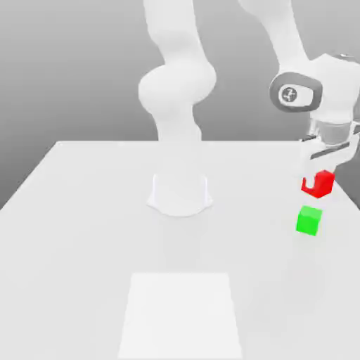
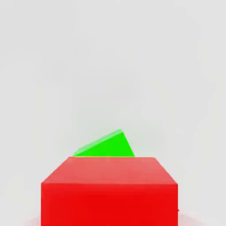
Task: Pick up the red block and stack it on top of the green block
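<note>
My gripper (image 1: 318, 176) is shut on the red block (image 1: 318, 184), holding it in the air at the exterior view's right. The green block (image 1: 309, 220) sits on the white table (image 1: 84, 211) just below the red one, with a small gap between them. In the hand view the red block (image 2: 110, 190) fills the foreground and a corner of the green block (image 2: 108, 145) peeks out from behind its upper edge. The green block lies slightly off to one side of the red block rather than squarely beneath it.
The arm's white base (image 1: 180, 193) stands in the middle of the table. A pale square patch (image 1: 181, 313) marks the table's near side. The table's right edge runs close to the two blocks.
</note>
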Available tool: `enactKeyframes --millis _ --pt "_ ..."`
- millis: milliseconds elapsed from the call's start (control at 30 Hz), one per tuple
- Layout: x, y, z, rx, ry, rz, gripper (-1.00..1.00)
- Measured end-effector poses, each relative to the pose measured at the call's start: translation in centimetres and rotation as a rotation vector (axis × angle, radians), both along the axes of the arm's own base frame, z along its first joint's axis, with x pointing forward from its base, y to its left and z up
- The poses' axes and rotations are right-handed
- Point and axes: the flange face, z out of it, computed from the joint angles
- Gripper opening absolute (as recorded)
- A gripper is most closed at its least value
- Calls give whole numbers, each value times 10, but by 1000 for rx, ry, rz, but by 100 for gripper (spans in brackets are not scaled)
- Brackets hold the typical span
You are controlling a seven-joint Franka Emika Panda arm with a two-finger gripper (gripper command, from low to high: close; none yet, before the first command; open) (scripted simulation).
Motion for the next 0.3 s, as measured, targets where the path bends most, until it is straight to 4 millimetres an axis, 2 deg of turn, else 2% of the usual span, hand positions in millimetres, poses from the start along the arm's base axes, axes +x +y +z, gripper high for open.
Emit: enactKeyframes --millis 200,233,300 --pt "2 -4 -37 -4 -7 -6 -100" --pt "2 -5 -41 -5 -9 -7 100" --pt "2 -5 -41 -5 -9 -7 100"
